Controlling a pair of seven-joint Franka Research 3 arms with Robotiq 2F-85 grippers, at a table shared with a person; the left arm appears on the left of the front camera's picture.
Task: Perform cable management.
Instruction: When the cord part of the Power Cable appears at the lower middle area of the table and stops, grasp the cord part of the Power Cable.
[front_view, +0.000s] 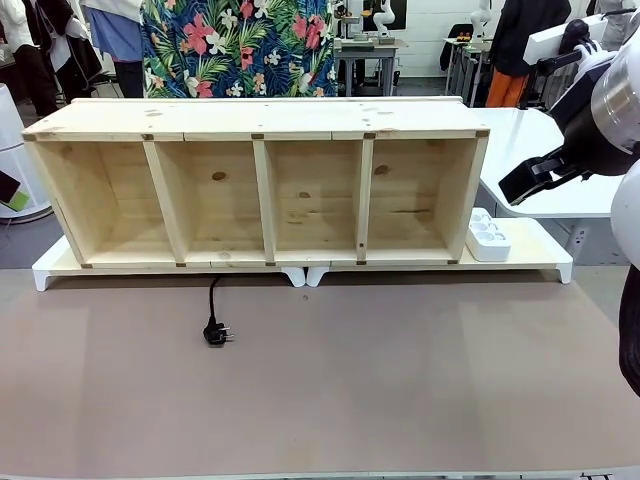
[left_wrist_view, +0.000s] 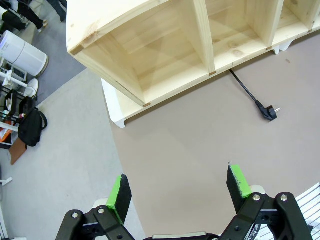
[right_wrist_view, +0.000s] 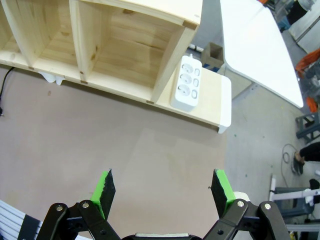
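The counter (front_view: 350, 400) was a flat, matte, grey-brown surface. Across its far half stood a long shelf (front_view: 260, 120) of pale knotty pine, a low box split by three upright dividers into four bare compartments facing the robot. It sat on a thin pale wooden board (front_view: 530, 255) with small white feet. On the right end of that board, just beside the shelf's outer wall, lay a small white plastic power strip (front_view: 488, 236) with rounded corners and a row of round sockets.

The cable (front_view: 211, 298) was thin, black and smooth. It came out from under the shelf's front edge below the second compartment from the left and ran in a slight curve toward the robot. It ended in a stubby black plug (front_view: 217, 334) lying flat on the bare counter, its two metal pins pointing to the picture's right in the front view.

The left hand (left_wrist_view: 180, 186) hung high over the counter's left part and held nothing, its green-padded fingers (left_wrist_view: 121, 192) spread wide apart, well clear of the cable. The right hand (right_wrist_view: 163, 187) was likewise released and held nothing above the counter's right part, pointing toward the power strip. The white right arm (front_view: 615, 100) stood raised at the right edge.
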